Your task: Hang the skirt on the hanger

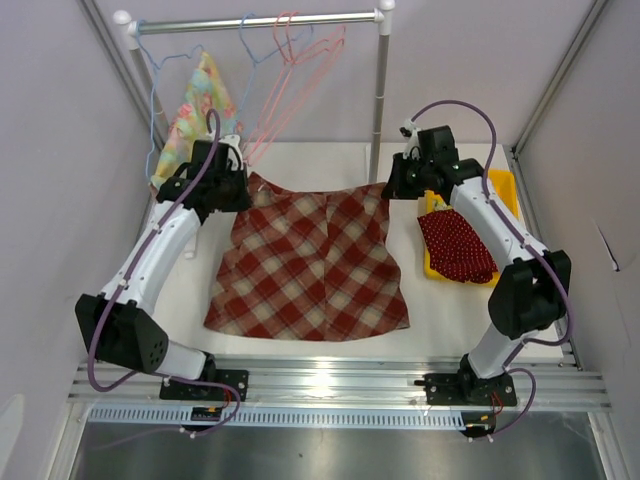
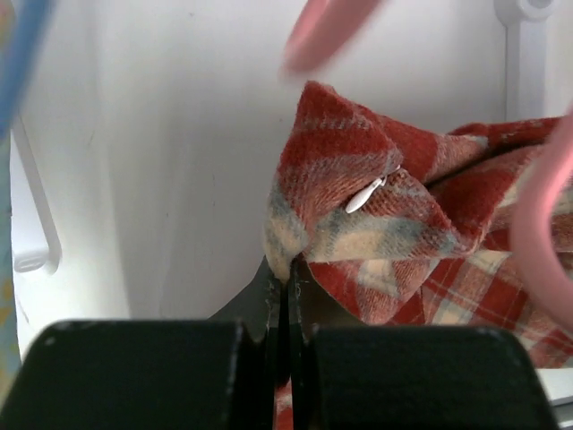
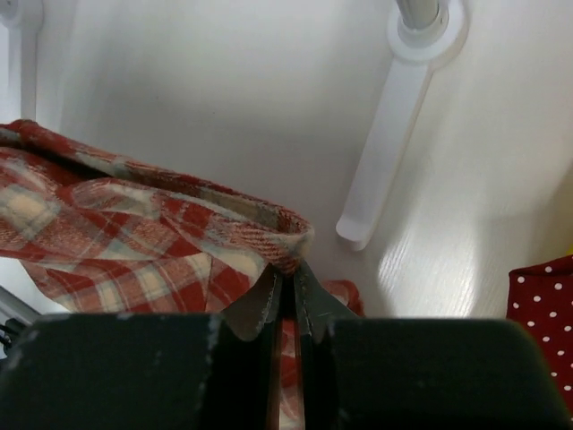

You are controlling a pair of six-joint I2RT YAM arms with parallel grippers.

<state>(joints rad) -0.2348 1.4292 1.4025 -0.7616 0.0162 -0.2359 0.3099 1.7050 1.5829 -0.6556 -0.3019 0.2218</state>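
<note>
Left gripper (image 2: 286, 273) and right gripper (image 3: 287, 276) closed, I hold skirt (image 1: 310, 265) corners; hanger (image 1: 300, 52) at twelve o'clock not yet reached.

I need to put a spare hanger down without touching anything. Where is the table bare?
Bare table lies between the skirt and the yellow tray, and in a thin strip along the skirt's hem. The back is crowded: hangers, plus the left pincer and right pincer gripping the skirt's waist corners.
</note>
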